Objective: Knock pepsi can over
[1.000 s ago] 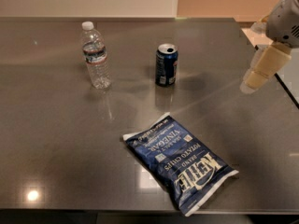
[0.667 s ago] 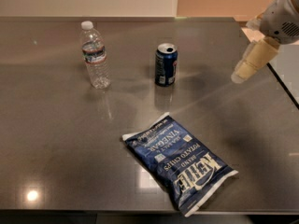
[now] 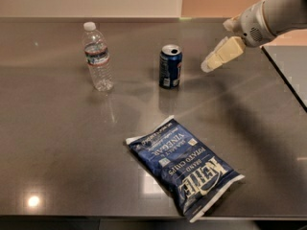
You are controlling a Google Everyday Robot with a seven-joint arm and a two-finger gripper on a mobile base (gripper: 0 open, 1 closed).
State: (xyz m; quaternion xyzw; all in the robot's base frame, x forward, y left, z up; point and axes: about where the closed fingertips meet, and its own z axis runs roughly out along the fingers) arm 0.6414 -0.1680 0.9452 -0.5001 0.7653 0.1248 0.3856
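While the pepsi can (image 3: 170,67) stands upright toward the far middle of the dark table (image 3: 57,152), the gripper (image 3: 213,61) hangs near its right side, apart from it and slanting down toward it. Nothing lies between them, and whether the gripper is spread or pressed together cannot be told. A clear water bottle (image 3: 97,56) stands upright well to the left of the can, a blue chip bag (image 3: 184,169) lies flat nearer and apart from both, and the white arm (image 3: 273,13) is cut off at the right edge.
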